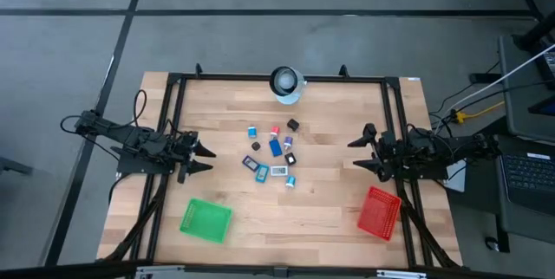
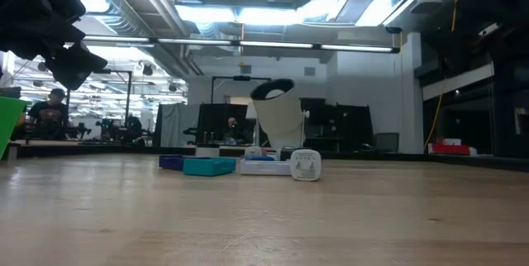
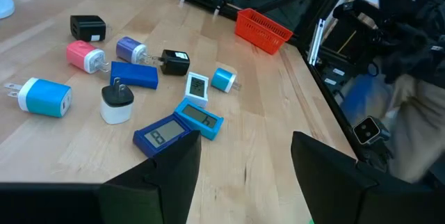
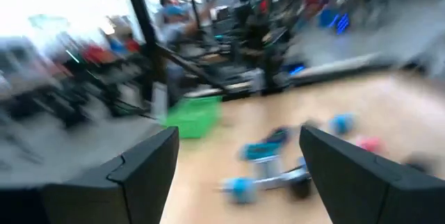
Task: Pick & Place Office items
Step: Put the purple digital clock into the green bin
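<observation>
Several small office items [image 1: 273,153] lie scattered on the middle of the wooden table: blue, black, pink and white plug adapters and small blue display blocks [image 3: 170,132]. In the low view the same items [image 2: 248,165] show low on the tabletop. My left gripper [image 1: 206,158] hovers open at the table's left side, pointing toward the items; its fingers frame the left wrist view [image 3: 243,175]. My right gripper [image 1: 355,153] is open at the table's right side, facing the items [image 4: 268,168]. Neither touches anything.
A green mesh basket [image 1: 206,220] sits near the front left, a red mesh basket [image 1: 380,212] near the front right. A white cylindrical object [image 1: 287,84] stands at the far edge. Bare wood lies between the items and both grippers.
</observation>
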{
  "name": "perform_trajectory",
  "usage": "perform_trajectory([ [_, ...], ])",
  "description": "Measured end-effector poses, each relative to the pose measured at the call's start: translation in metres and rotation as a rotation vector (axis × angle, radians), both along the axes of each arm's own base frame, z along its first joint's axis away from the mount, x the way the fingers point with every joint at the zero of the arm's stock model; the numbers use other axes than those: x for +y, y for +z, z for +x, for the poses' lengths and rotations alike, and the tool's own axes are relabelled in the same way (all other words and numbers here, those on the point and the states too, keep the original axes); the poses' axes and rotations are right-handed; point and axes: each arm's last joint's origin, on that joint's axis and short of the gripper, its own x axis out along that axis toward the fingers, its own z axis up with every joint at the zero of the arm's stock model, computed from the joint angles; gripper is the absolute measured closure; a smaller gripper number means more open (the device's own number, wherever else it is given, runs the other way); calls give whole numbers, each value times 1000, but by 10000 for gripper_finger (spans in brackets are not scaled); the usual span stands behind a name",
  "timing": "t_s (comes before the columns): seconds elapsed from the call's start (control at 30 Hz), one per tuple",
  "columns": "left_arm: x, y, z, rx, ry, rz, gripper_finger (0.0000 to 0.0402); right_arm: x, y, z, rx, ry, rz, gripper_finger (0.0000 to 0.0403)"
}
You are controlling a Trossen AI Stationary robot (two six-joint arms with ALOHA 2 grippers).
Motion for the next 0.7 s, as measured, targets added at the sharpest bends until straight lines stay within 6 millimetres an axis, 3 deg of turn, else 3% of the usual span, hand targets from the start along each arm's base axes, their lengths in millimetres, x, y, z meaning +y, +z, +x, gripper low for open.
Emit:
perform_trajectory([
  [0.1,0,0,0,0,0,0,182,-2,0,1,-19,-89,-244,96],
  [0.27,0,0,0,0,0,0,182,-4,0,1,-28,-165,-470,96],
  [0.53,0,0,0,0,0,0,182,-7,2,0,-36,-281,-1093,96],
  [0.7,0,0,0,0,0,0,182,-9,2,0,9,-343,-1225,96],
])
